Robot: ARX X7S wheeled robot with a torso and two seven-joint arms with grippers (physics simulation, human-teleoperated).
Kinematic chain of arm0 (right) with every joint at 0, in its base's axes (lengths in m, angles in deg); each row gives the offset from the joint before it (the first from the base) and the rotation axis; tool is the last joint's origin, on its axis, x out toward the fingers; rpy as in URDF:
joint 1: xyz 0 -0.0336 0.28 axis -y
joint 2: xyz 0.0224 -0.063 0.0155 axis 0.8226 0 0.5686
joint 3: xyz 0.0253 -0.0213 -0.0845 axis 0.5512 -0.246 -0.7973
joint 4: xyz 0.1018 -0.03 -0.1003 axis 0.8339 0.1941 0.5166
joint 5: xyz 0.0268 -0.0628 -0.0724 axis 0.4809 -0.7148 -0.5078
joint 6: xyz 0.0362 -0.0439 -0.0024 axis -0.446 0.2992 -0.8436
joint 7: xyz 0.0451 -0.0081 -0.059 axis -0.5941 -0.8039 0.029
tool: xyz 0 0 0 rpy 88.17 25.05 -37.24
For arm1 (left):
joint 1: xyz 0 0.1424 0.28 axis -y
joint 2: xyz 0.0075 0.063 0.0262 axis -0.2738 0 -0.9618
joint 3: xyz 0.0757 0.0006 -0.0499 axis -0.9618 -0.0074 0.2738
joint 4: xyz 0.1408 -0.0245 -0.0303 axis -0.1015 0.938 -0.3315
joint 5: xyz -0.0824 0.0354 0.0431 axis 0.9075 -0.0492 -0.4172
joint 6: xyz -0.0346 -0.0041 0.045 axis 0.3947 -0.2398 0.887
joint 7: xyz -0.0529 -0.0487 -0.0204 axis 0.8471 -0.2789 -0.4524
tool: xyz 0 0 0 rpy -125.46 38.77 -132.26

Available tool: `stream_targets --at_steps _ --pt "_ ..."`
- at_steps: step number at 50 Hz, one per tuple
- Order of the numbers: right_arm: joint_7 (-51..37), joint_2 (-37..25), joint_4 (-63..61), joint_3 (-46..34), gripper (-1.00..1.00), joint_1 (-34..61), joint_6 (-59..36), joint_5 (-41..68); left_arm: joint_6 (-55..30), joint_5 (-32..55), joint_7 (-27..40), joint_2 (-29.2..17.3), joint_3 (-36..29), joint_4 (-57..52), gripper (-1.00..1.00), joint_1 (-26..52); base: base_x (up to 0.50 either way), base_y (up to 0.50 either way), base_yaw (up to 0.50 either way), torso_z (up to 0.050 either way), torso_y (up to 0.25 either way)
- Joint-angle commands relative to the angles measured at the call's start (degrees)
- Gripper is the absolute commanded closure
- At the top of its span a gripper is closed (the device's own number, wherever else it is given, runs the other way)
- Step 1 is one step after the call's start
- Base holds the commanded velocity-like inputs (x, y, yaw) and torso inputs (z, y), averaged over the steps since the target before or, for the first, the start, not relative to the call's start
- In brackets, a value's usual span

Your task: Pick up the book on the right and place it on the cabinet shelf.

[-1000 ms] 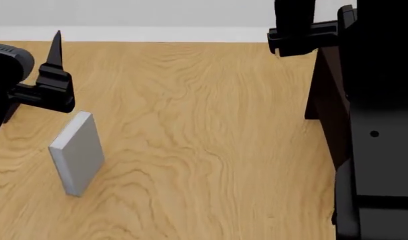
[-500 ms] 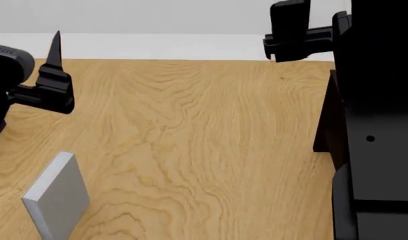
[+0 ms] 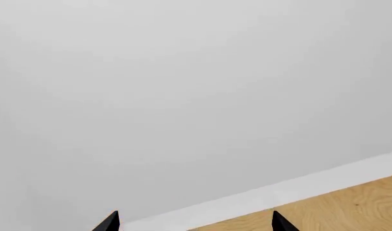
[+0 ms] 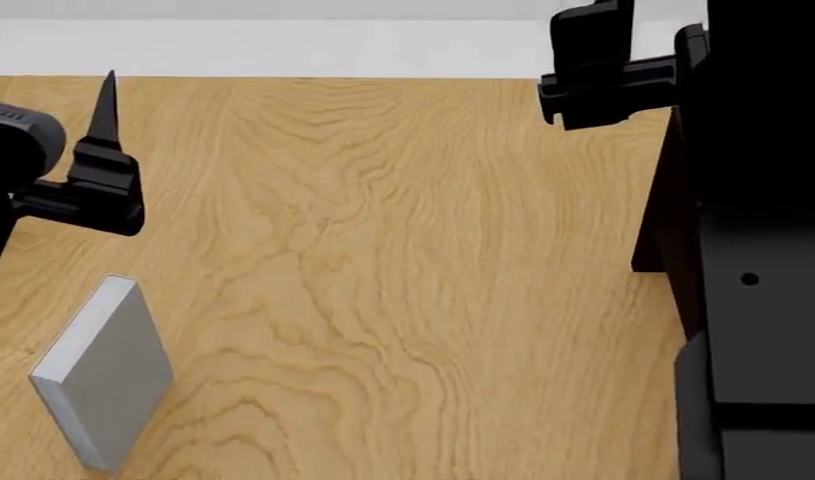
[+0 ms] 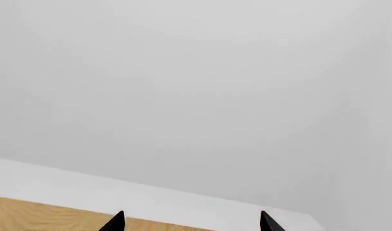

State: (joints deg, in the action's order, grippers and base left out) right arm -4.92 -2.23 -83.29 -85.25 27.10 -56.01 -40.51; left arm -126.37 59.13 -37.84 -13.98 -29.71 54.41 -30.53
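The book (image 4: 103, 385) stands on edge on the wooden floor (image 4: 380, 250) at about 8 o'clock in the head view, leaning a little, its pale grey cover facing 4 o'clock and its thin spine edge towards the camera. Nothing touches it.

The left gripper (image 4: 107, 150) hangs above and just beyond the book, at about 9 o'clock, well clear of it — one pointed black finger stands upright there. The left wrist view shows two black tips (image 3: 109, 222) set wide apart with nothing between them, so this gripper is spread and empty. Beyond the tips lie a white baseboard (image 3: 279, 192) and a plain grey wall (image 3: 183, 86).

The right gripper (image 4: 607, 65) sits at about 1 o'clock in the head view, raised, close against the dark cabinet (image 4: 761, 250), mostly hidden behind the black right arm that fills the 3 o'clock side. In the right wrist view its two tips (image 5: 266, 222) are likewise parted — nothing held. The cabinet's shelf itself cannot be made out; only the dark outer side and a leg (image 4: 654, 215) on the floor show.
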Motion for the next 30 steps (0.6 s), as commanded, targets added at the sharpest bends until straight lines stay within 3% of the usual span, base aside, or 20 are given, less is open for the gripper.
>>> stream_targets --at_steps 1,16,18,21,23,30 --pt "0.67 -1.05 -2.12 -0.21 -1.0 0.77 -3.2 0.39 0.57 0.63 0.18 -0.09 0.92 -0.08 -1.0 -0.44 0.0 0.0 0.0 0.0 0.0" --pt "2.56 -8.4 -14.14 1.86 -1.0 1.16 -18.06 4.51 4.74 0.5 0.35 -0.56 0.33 3.53 -1.0 -1.93 0.0 0.0 0.0 0.0 0.0" --pt "-3.74 -11.02 -14.21 3.56 -1.0 1.0 -18.07 13.64 5.34 0.32 0.56 -0.56 0.22 4.34 -1.0 -1.97 0.0 0.0 0.0 0.0 0.0" --pt "-25.76 -17.99 -12.3 7.05 -1.0 2.78 -18.05 39.42 6.93 0.18 0.65 -0.46 -0.08 6.51 -1.0 -2.09 0.0 0.0 0.0 0.0 0.0" --pt "-34.24 -20.2 -10.98 7.99 -1.0 3.85 -17.99 54.47 7.45 0.16 0.66 -0.45 -0.24 7.04 -1.0 -2.08 0.0 0.0 0.0 0.0 0.0" --pt "-50.29 -26.11 -9.01 10.28 -1.0 4.11 -17.61 76.42 9.5 -0.24 0.77 -0.51 -1.15 9.73 -1.0 -2.01 0.0 0.0 0.0 0.0 0.0"
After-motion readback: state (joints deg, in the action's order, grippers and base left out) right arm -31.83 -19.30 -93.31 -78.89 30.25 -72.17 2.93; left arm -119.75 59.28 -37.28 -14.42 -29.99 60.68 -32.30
